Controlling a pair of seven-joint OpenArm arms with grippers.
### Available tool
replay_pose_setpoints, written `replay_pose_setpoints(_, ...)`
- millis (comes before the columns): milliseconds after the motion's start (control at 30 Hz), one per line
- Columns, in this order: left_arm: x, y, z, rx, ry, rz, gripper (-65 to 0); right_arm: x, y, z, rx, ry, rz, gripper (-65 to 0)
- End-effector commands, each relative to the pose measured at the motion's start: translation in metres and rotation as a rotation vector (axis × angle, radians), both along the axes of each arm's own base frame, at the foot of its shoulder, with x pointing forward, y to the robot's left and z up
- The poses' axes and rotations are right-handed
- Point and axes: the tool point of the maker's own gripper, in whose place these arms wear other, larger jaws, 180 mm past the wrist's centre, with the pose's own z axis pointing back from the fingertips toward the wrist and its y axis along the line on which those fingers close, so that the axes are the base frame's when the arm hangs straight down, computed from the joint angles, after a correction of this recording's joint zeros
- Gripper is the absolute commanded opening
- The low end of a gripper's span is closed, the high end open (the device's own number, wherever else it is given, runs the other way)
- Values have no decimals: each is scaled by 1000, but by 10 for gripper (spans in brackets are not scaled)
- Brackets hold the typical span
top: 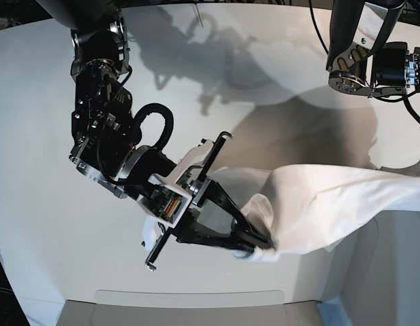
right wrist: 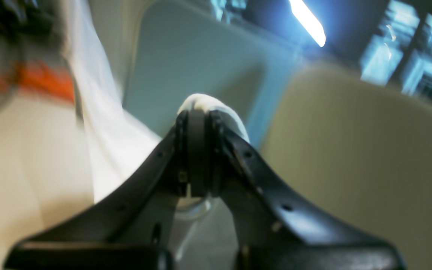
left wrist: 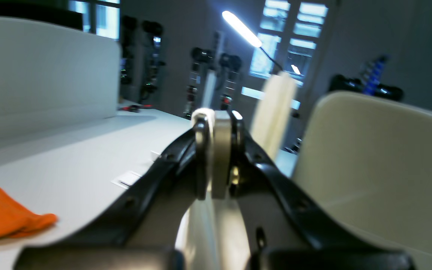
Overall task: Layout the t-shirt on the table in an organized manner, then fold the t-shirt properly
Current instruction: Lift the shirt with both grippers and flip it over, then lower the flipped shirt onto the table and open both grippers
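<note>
Honestly still early: the t-shirt [top: 332, 204] hangs stretched across the lower right of the base view, above the table [top: 47, 204], pinched in the closed right gripper [top: 258, 246] and closed left gripper [left wrist: 216, 123]. Laying flat and all the folding remain.

Black jointed arms [top: 101, 129], looped black cables, silver brackets
</note>
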Motion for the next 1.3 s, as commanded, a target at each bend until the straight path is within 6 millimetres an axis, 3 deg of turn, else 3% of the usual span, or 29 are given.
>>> replay_pose_setpoints(0,-8,-7,28,62,-106,-10,-650,1,-9,21,72,-49,-30,-650)
replay_pose_setpoints(133,-19,-13,46,91,-218,-39,-650,-1,-13,41,194,-122,-85,-650)
replay_pose_setpoints(333,-85,-16,96,191,-508,-89,-650,-3,-43,75,423,-239,-205,-650)
replay_pose_setpoints(467,-129,-16,107,189,-612,-146,-650,-6,-61,70,507,-251,-257,-650)
replay_pose_setpoints(700,-151,-18,108,155,-649,-208,-650,15,-115,42,588,-153,-468,-650)
replay_pose_setpoints(800,-132,-22,116,126,-625,-271,-650,23,-130,33,586,-115,-540,-650)
replay_pose_setpoints(967,-39,-61,99,73,-417,-467,-650,47,-149,5,510,33,-656,-650)
replay_pose_setpoints(1067,20,-93,66,31,-265,-563,-650,62,-155,-25,436,154,-707,-650)
replay_pose_setpoints(1167,64,-117,27,-18,-131,-614,-650,77,-160,-58,359,273,-753,-650)
replay_pose_setpoints(1267,109,-139,-11,-55,-2,-645,-650,91,-169,-105,250,430,-805,-650)
